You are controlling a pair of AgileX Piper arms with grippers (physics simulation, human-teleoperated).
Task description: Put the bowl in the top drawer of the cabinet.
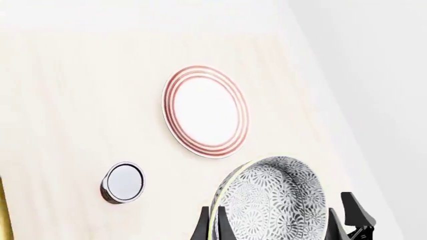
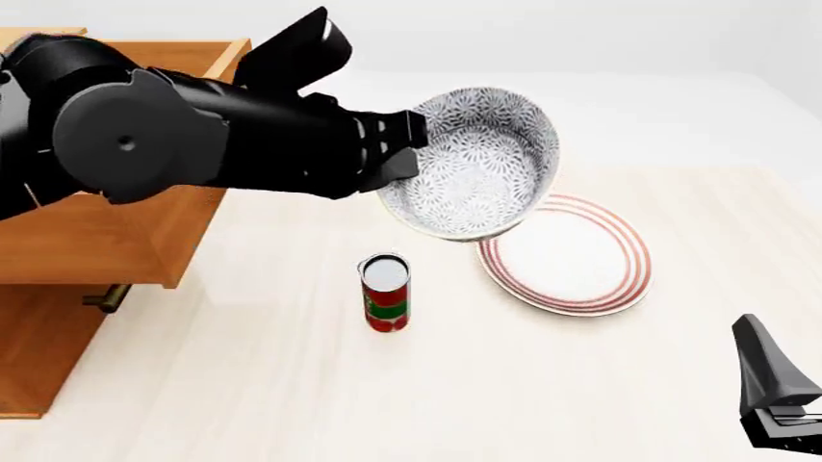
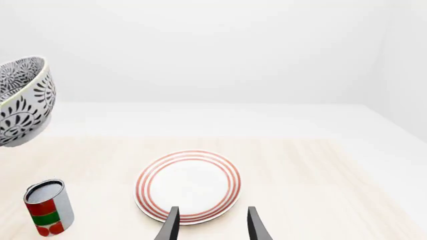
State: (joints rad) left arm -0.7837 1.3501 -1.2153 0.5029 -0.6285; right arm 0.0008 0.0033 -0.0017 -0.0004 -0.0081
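Observation:
The bowl point(image 2: 482, 164), white with a dense blue-grey floral pattern, hangs tilted in the air above the table. My left gripper point(image 2: 403, 154) is shut on its left rim. The left wrist view shows the bowl point(image 1: 277, 200) close up, with the left gripper point(image 1: 215, 225) astride its rim. The bowl point(image 3: 23, 100) also shows high in the right wrist view. The cabinet point(image 2: 38, 337) stands at the left, with its top drawer point(image 2: 115, 231) pulled out and partly hidden by my left arm. My right gripper point(image 2: 777, 404) rests low at the front right. In its own wrist view the right gripper point(image 3: 213, 225) is open and empty.
A flat white plate with red rings point(image 2: 565, 255) point(image 1: 205, 111) point(image 3: 188, 185) lies on the table under and to the right of the bowl. A red and green can point(image 2: 385, 292) point(image 1: 123, 181) point(image 3: 48, 207) stands upright in front of the bowl. A brass handle point(image 2: 110, 296) shows below the open drawer.

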